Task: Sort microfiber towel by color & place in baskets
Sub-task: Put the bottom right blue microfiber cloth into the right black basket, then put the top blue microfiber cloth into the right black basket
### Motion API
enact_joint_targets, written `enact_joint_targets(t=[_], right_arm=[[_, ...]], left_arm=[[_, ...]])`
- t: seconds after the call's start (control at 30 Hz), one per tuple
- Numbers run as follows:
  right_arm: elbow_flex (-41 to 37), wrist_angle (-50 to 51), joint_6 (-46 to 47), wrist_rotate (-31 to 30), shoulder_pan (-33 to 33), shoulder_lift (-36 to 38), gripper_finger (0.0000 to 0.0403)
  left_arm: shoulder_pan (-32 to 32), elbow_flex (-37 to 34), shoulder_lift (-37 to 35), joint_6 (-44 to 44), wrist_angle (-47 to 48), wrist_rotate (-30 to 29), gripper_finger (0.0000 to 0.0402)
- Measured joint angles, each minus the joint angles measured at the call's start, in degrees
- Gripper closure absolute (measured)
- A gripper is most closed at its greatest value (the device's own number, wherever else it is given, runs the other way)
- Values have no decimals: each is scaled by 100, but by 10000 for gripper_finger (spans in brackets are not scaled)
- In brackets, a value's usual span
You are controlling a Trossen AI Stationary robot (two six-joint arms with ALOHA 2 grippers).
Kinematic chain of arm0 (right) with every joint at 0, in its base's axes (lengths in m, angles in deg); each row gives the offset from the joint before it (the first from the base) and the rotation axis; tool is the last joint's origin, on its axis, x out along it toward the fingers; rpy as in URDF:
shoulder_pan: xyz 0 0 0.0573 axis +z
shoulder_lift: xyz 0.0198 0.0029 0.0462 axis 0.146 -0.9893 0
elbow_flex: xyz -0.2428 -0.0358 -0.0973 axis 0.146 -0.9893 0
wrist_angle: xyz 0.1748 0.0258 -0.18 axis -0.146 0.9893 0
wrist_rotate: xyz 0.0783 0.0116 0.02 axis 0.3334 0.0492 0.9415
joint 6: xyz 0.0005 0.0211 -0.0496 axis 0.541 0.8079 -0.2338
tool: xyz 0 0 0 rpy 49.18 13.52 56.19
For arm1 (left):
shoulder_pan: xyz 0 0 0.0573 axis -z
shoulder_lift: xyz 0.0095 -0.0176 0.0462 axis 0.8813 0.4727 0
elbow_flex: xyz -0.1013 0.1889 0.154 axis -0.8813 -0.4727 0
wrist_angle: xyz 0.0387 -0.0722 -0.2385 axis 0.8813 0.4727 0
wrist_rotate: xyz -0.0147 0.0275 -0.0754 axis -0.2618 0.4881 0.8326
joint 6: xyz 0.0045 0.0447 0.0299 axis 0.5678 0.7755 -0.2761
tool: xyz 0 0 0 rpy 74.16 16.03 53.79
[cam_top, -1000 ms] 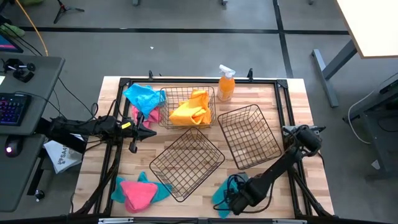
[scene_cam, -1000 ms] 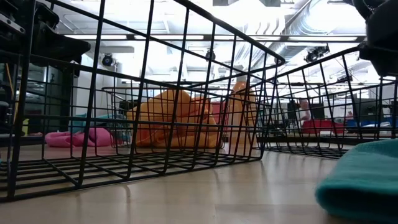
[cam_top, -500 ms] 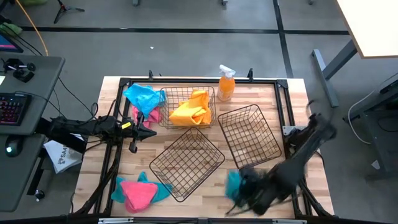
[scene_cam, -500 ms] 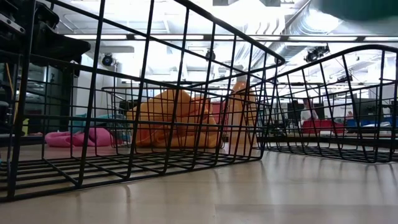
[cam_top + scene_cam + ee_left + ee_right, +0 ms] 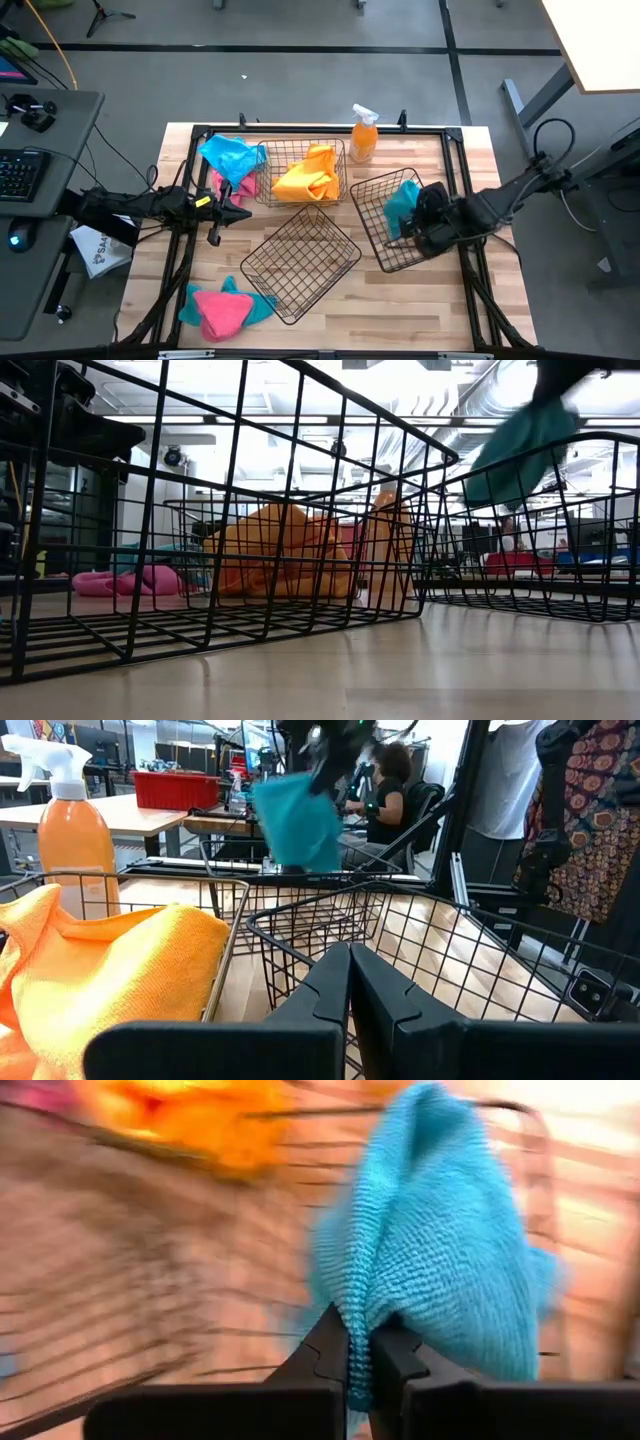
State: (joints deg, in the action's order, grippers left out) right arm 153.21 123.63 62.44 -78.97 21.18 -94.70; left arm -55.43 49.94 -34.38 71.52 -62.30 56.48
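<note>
Wooden table (image 5: 470, 150); yellow towel (image 5: 308, 175) in rear basket (image 5: 268, 160). Right gripper (image 5: 418, 222) pinches teal towel (image 5: 403, 203) above right basket (image 5: 385, 262); left gripper (image 5: 240, 213) closed, empty.

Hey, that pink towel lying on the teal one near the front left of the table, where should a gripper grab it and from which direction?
Likely from straight above, pinching the raised, bunched middle of the pink towel. It lies loosely crumpled on a teal towel on the table, so a low or edge grip risks catching both. The left gripper, shut, is nearer; the right gripper holds another teal towel.
</note>
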Motion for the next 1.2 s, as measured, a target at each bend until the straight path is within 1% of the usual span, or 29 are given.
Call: enact_joint_targets(t=[0.03,0.1,0.2,0.27,0.4,0.63,0.77,0.83,0.87,0.97,1.07,1.13,1.2], right_arm=[[-255,-79,72,70,-82,62,397],[-695,-656,153,254,-232,169,390],[-1071,-1535,-339,474,-352,287,374],[-1175,-1812,-557,555,-399,286,357],[-1195,-1734,-619,577,-484,284,307],[-847,-1145,-835,948,-526,288,185],[-489,-1395,-879,853,-522,295,135],[-328,-1997,-1067,605,-519,301,121],[-279,-2469,-1296,459,-508,301,117],[-269,-4355,-2300,163,-467,299,115],[-326,-6221,-3356,150,-491,249,115],[-328,-7068,-3883,150,-496,180,114],[-335,-7628,-4326,142,-497,170,114]], left_arm=[[-1,0,0,1,1,0,401],[-2,0,2,1,2,0,401],[0,0,2,1,1,0,402],[-2,0,0,1,2,0,402],[-1,0,1,1,2,0,401],[-1,0,0,1,2,0,401],[-1,0,0,0,2,0,402],[1,-2,0,1,0,0,401],[1,0,2,1,2,0,402],[-2,0,0,0,2,0,401],[-1,0,1,0,0,0,402],[-2,0,0,1,2,0,401],[0,-1,0,1,4,0,402]])
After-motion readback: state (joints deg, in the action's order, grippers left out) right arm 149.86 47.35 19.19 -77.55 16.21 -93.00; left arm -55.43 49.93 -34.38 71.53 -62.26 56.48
